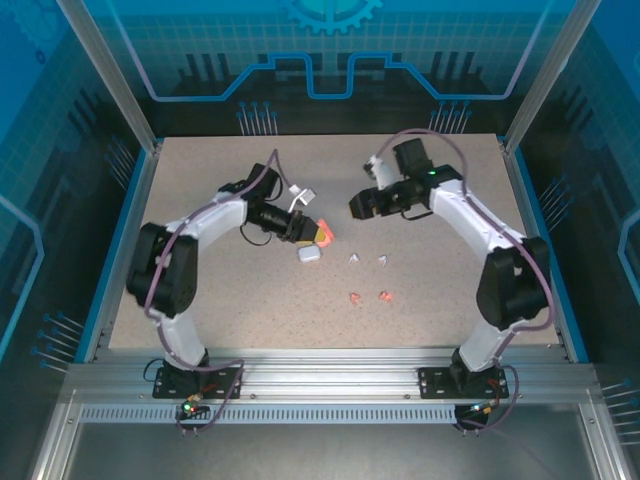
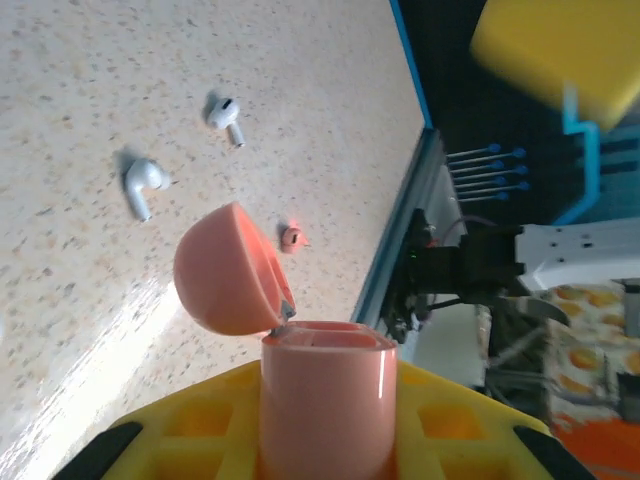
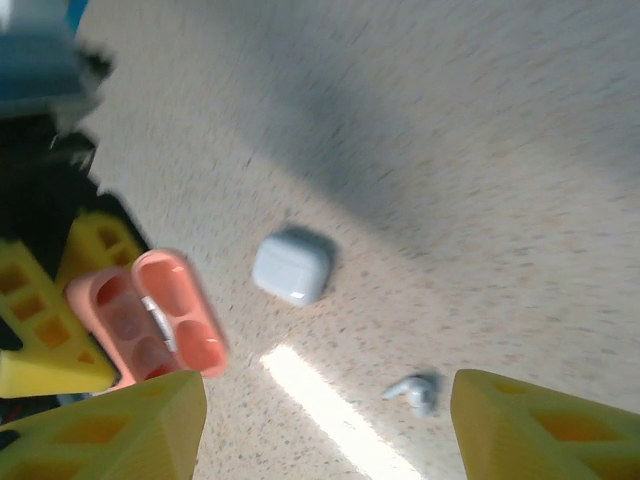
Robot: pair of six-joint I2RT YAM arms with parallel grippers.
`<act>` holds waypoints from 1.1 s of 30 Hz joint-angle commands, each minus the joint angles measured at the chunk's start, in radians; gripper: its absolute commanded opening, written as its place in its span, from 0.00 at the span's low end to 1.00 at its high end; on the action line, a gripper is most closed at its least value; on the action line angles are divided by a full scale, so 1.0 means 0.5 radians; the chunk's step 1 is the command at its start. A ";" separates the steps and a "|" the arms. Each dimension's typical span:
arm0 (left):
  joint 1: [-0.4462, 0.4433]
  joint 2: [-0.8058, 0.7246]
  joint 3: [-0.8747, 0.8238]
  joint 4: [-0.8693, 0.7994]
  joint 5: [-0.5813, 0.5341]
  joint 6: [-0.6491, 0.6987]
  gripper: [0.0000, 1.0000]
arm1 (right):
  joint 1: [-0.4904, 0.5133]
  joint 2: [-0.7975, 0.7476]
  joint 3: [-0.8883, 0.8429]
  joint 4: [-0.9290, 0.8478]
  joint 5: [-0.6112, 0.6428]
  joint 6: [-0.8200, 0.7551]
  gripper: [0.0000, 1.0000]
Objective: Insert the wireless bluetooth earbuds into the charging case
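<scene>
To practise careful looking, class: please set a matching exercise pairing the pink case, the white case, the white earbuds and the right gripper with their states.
1 pink case
2 white case
3 white earbuds
4 right gripper

a open, empty
b shut, lying on the table
c lid open, held between yellow fingers
d two pieces lying apart on the table

Pairs: 1c, 2b, 3d, 4a.

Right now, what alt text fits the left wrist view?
The left gripper clamps an open salmon-pink plastic charging case, lid tipped back. Beyond, on the speckled beige table, lie two white stemmed earbuds and one small pink earbud.
</scene>
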 commanded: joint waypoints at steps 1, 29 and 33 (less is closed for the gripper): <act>-0.003 -0.390 -0.446 1.188 -0.365 -0.459 0.00 | -0.037 -0.213 -0.018 -0.051 0.193 0.222 0.67; -0.794 -0.598 -1.384 3.612 -2.422 0.443 0.00 | 0.464 -0.530 -0.777 -0.054 0.952 1.038 0.67; -0.783 -0.599 -1.365 3.615 -2.422 0.439 0.00 | 0.523 -0.477 -0.791 -0.018 0.937 1.071 0.67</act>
